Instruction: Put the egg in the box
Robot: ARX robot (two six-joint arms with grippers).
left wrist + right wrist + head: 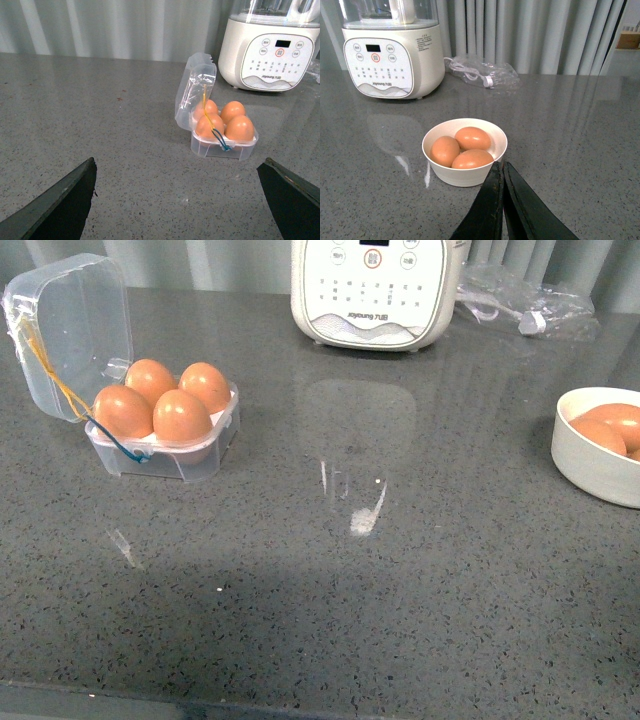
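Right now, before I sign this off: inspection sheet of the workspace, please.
Surface: grey speckled counter, glare patches.
Job's things: box, lid open, all slots filled by four eggs.
Clutter: white bowl holding three eggs; white kitchen appliance; plastic bag.
Grippers: left gripper open, empty; right gripper shut, empty, close by the bowl.
Cables: yellow and blue cords on the box; white cable in the bag.
Surroundings: grey curtain behind the counter.

My body camera looks down on the counter (400,590); left wrist faces the box (220,150), right wrist the bowl (462,176), seemingly closer; all share the appliance (370,300).
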